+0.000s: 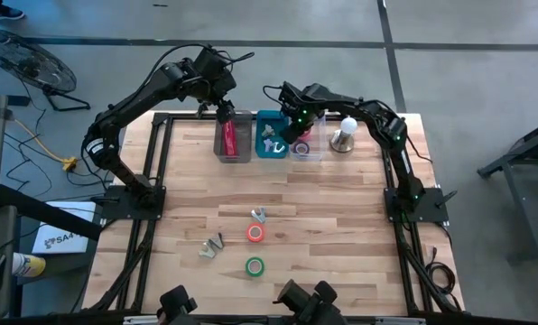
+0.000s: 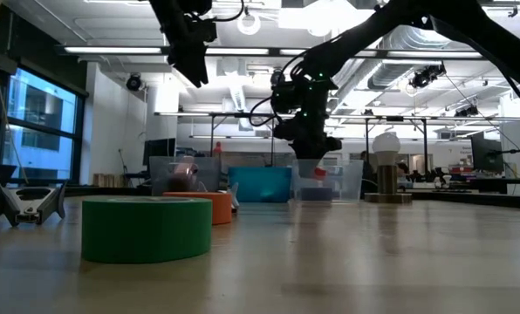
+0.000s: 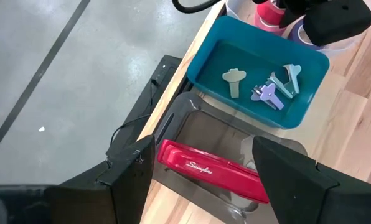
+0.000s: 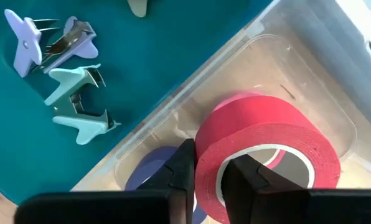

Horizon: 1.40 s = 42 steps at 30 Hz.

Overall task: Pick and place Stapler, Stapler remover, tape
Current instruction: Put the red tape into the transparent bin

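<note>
Partly hidden: purple tape roll (image 4: pixel 149 169) sits under the right gripper (image 4: pixel 205 175), whose fingers straddle the wall of the red tape roll (image 4: pixel 266 134) in the clear bin (image 4: pixel 310 56) at the surface's far edge. Left gripper (image 3: pixel 198 180) hovers, fingers apart, over the stapler (image 3: pixel 207 169) in the grey bin (image 3: pixel 192 115). Teal tray (image 3: pixel 204 59) between bins: three staple removers. Loose on the surface: orange roll (image 1: pixel 255 233), green roll (image 1: pixel 255 266), two removers (image 1: pixel 213 245).

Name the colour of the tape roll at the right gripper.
Red; right wrist view shows it best.
</note>
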### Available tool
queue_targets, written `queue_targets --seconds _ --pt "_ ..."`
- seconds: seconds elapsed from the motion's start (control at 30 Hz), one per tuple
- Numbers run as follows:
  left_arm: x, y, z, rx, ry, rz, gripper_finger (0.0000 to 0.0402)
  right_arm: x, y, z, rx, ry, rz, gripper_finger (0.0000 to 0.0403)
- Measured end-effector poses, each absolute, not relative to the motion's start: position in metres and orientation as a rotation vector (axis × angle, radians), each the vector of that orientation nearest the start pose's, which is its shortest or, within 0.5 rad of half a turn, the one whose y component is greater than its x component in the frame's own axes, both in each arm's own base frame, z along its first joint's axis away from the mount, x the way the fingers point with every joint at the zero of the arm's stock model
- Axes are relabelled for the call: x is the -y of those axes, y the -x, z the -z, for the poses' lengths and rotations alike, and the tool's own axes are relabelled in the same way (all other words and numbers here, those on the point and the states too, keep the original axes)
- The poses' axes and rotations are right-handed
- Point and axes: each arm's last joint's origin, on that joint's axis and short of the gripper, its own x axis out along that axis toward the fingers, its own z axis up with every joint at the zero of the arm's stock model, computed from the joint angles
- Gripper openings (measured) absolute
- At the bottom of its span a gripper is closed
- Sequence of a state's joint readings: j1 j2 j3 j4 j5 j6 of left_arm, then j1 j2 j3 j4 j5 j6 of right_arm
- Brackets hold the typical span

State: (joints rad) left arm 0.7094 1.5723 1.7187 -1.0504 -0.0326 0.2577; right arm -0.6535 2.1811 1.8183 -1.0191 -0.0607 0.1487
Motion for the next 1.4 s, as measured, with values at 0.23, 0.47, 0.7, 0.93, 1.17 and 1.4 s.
queue_targets --seconds 0.23,0.47,0.7,0.93,1.17,1.4 --pt "-0.2051 -0.2375 -0.3866 -0.949 0.076 -0.570 0.0263 0.2660 -0.3502 -0.1940 -1.279 -0.620 0.599 0.0042" --pt "-0.2051 -0.2375 -0.3867 -0.949 0.075 -0.569 0.0263 0.2655 -0.3505 -0.1940 -1.273 -0.638 0.577 0.0050" --pt "-0.2051 -0.2375 -0.3867 -0.949 0.072 -0.568 0.0263 0.2657 -0.3504 -0.1939 -1.273 -0.634 0.585 0.0060" --pt "-0.2053 -0.2377 -0.3869 -0.949 0.065 -0.566 0.0263 0.2660 -0.3500 -0.1939 -1.271 -0.648 0.611 0.0085" --pt "-0.2053 -0.2377 -0.3869 -0.948 0.064 -0.566 0.0263 0.2654 -0.3486 -0.1936 -1.287 -0.654 0.630 0.0100" --pt "-0.2053 -0.2378 -0.3869 -0.948 0.064 -0.566 0.0263 0.2654 -0.3482 -0.1935 -1.289 -0.658 0.642 0.0117"
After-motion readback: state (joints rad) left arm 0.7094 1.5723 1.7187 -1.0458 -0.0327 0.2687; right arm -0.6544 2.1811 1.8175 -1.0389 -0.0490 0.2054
